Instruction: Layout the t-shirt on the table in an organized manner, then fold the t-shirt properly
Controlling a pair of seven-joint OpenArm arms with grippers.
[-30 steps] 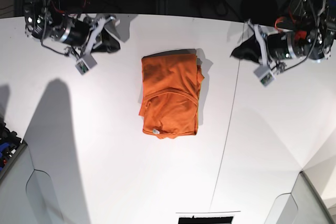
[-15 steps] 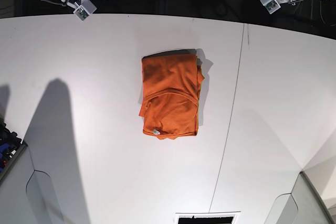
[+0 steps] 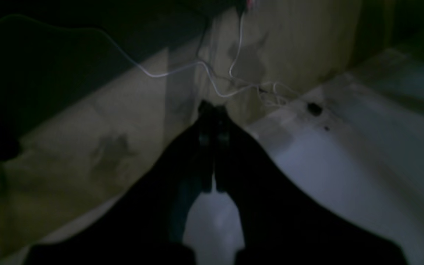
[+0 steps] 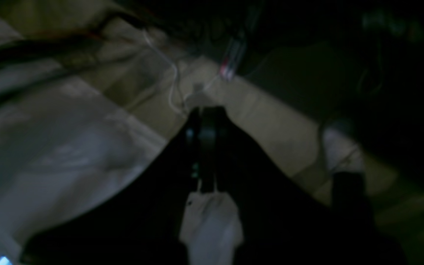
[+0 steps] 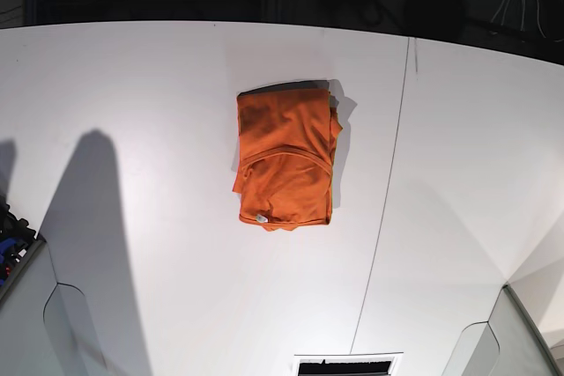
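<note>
- The shirt (image 5: 286, 158) lies folded into a compact upright rectangle near the middle of the table (image 5: 132, 112), a little toward the far edge.
- Its small white tag (image 5: 261, 217) shows at the near left corner of the bundle, beside the curved neckline.
- A folded layer crosses the front of the bundle, and a bit of cloth sticks out along the right edge near the top.
- The dark seam (image 5: 388, 191) runs down the table just to the right of the shirt, apart from it.
- Nothing touches the shirt; both arms are almost wholly out of the base view, with only small pale parts at its top edge.
- The left gripper (image 3: 212, 110) is clenched with its dark fingers pressed together and nothing between them; it is held up over the table's edge, with loose white cables (image 3: 234, 84) on the dim floor beyond.
- The right gripper (image 4: 206, 112) is likewise clamped on nothing, seen in a dark, blurred wrist view above the table's edge.
</note>
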